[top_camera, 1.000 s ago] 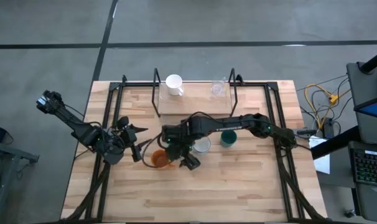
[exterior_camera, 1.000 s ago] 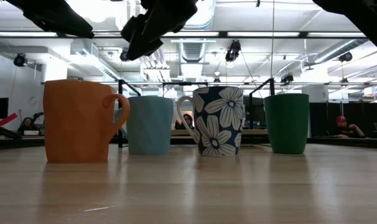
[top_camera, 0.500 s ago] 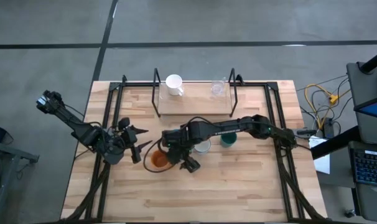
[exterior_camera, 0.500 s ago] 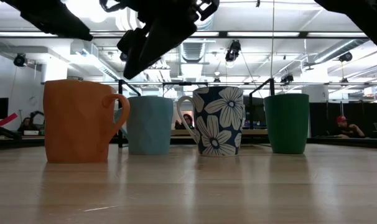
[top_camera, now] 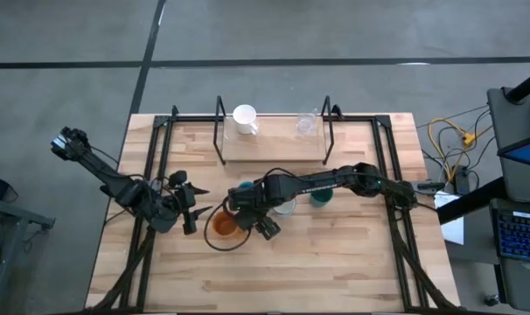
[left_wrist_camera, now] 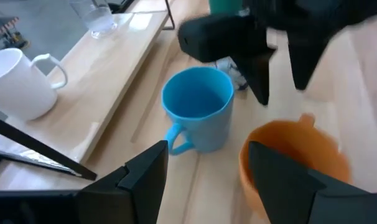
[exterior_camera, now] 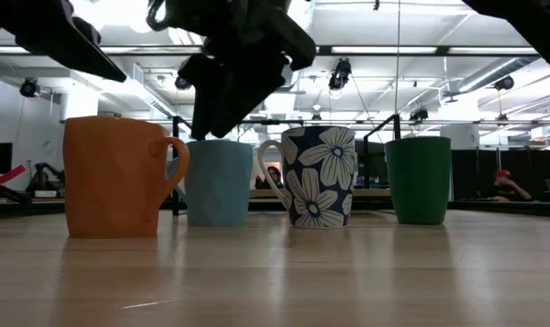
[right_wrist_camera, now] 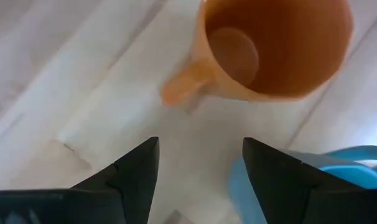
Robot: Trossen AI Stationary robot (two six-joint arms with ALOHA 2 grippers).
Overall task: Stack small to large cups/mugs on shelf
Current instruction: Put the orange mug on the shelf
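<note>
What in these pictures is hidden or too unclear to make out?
- High view: the flowered mug is mostly covered by the right arm.
- Low view: the shelf barely shows behind the row of mugs; the blue mug and flowered mug block it.
- Right wrist view: the blue mug is cut off by the picture's edge.
- High view: the clear glass is faint and small.

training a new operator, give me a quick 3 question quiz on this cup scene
1. True or false: the white mug stands on the shelf.
2. Which mug does the right gripper look down into? A) orange B) dark green C) floral
3. Fill in: beside the orange mug stands the ____ mug.

Key: 1 true. 2 A, both jaws open beside it. 3 light blue. The left gripper waits open near both.
</note>
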